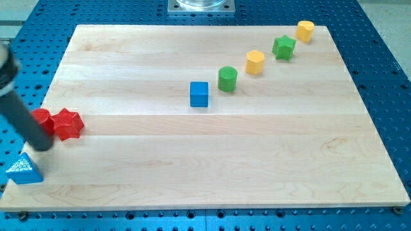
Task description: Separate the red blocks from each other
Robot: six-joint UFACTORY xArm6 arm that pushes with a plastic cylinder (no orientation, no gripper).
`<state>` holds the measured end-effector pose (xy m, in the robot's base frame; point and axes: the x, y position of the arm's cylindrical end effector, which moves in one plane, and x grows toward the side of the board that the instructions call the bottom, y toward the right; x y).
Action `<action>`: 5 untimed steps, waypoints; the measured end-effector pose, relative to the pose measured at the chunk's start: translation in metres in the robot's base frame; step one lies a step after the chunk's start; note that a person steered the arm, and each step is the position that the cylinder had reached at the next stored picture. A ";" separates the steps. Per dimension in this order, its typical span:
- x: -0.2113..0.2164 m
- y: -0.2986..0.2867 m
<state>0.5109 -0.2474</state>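
Observation:
Two red blocks lie touching at the view's left edge of the board: a red star-shaped block [67, 124] and, to its left, a red round block [42, 119] partly hidden by the rod. My tip [43, 147] is moving fast, low over the board, just below the round red block, at its lower left side. The dark rod slants up from it to the view's upper left.
A blue triangular block [24, 169] sits at the board's lower-left corner, just below my tip. A blue cube [200, 94], green cylinder [227, 79], yellow cylinder [255, 62], green star-shaped block [284, 47] and yellow cylinder [305, 30] form a diagonal line toward the top right.

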 end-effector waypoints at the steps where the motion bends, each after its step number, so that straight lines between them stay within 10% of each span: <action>1: -0.022 0.044; 5: -0.023 0.061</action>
